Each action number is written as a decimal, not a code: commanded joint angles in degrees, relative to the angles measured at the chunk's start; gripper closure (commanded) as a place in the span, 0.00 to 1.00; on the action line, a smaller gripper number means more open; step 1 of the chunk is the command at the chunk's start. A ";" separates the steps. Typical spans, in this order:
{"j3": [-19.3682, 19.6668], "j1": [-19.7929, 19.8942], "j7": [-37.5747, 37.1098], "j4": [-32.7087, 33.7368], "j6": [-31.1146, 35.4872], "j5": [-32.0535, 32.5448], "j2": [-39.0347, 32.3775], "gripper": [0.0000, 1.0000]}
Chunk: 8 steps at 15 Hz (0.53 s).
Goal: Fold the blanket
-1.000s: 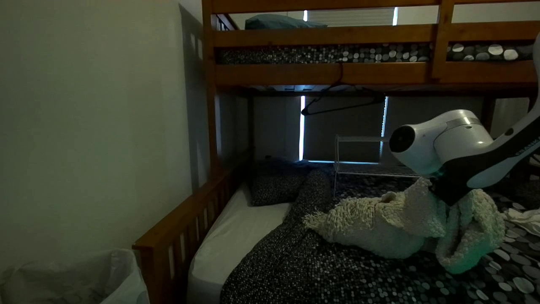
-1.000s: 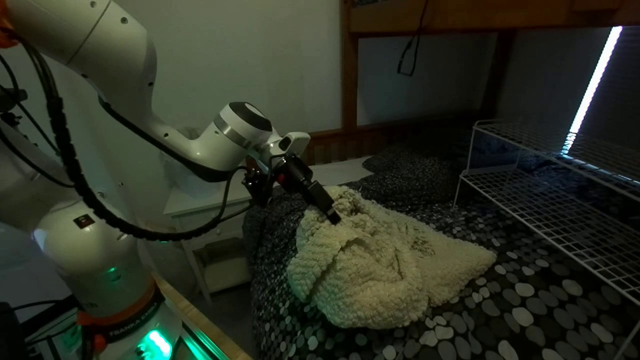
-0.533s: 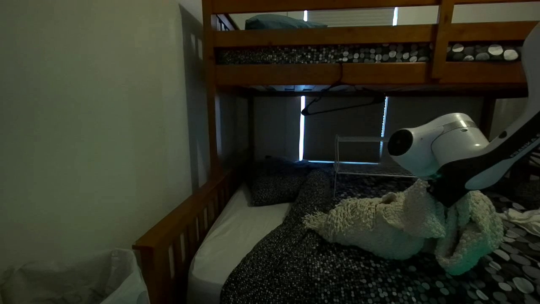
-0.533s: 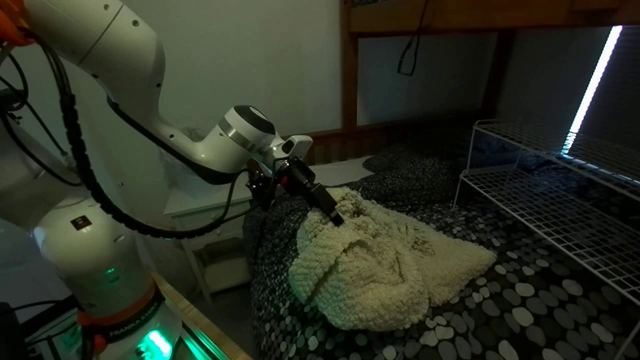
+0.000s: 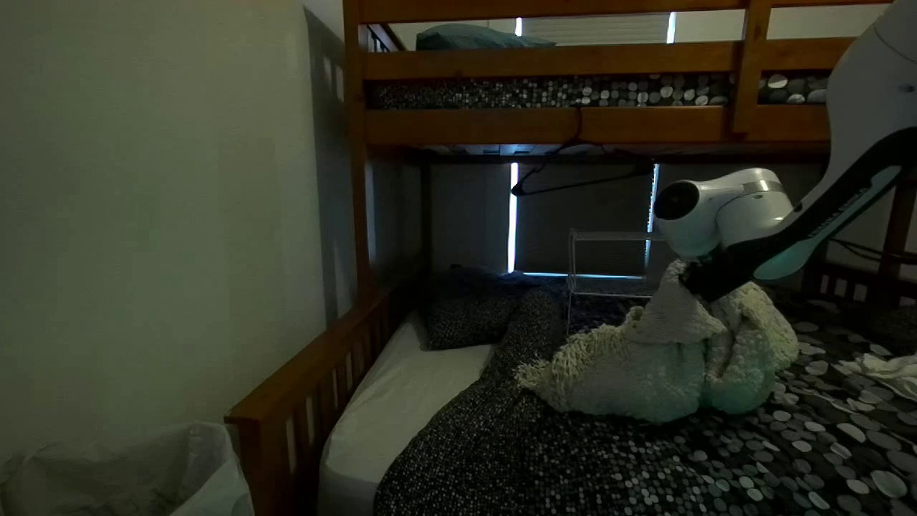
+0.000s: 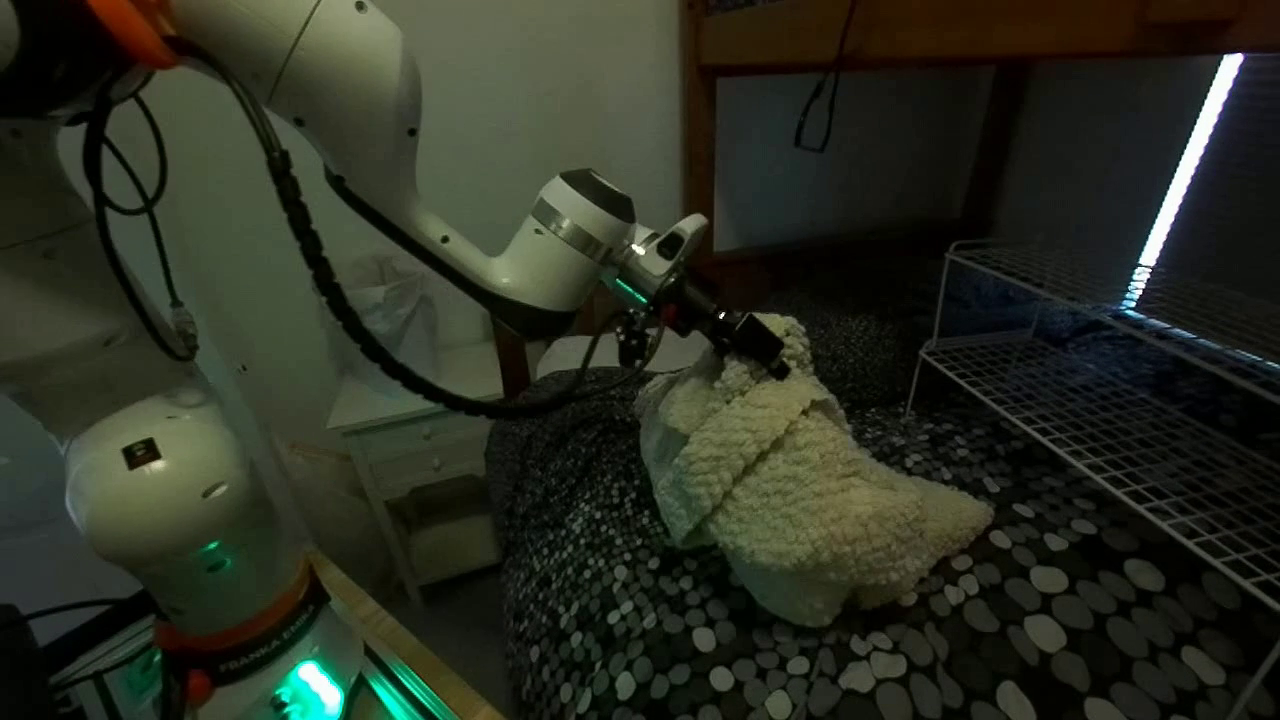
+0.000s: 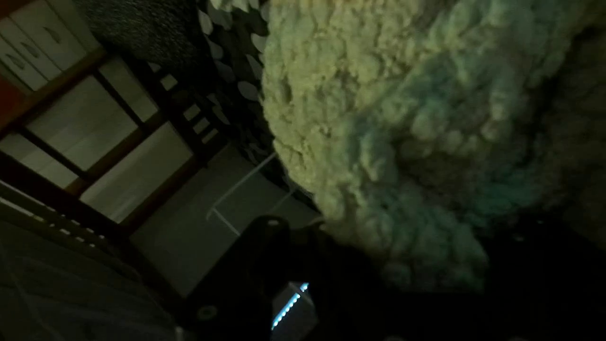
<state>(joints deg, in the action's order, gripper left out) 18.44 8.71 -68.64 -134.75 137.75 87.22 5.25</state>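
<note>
The cream, fluffy blanket (image 5: 645, 380) is bunched on the dark dotted bedspread. It also shows in an exterior view (image 6: 830, 510), with its upper part pulled up into a peak and its far end resting on the bed. My gripper (image 6: 776, 366) is at that peak, shut on a gathered fold and holding it raised above the bed. In an exterior view the gripper (image 5: 696, 284) is partly covered by the cloth. In the wrist view the blanket (image 7: 322, 94) fills the upper right and runs down between the dark fingers (image 7: 407, 255); the fingertips are hard to see.
A white wire rack (image 6: 1060, 400) stands on the bed beside the blanket. The bunk's wooden rail (image 5: 308, 358) runs along one side. A black hanger (image 5: 580, 183) hangs from the upper bunk. A white cloth (image 5: 888, 369) lies on the bed, and a white nightstand (image 6: 430, 430) stands behind the arm.
My gripper has risen and moved deeper over the bed, toward the rack side. The held part of the blanket has lifted with it, and its near edge has drawn inward.
</note>
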 commanded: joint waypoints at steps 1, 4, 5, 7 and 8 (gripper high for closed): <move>-0.46 2.44 1.26 10.68 13.37 -7.08 -8.77 1.00; -0.49 2.75 4.88 15.72 23.04 -17.83 -15.57 1.00; -1.06 3.32 6.75 16.92 25.62 -22.32 -17.93 1.00; -4.39 5.85 12.97 17.72 28.25 -31.78 -21.37 1.00; -1.22 3.14 8.90 15.28 24.92 -24.87 -17.46 1.00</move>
<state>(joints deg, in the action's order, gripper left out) 17.19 11.87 -59.65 -119.45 162.71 62.23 -12.27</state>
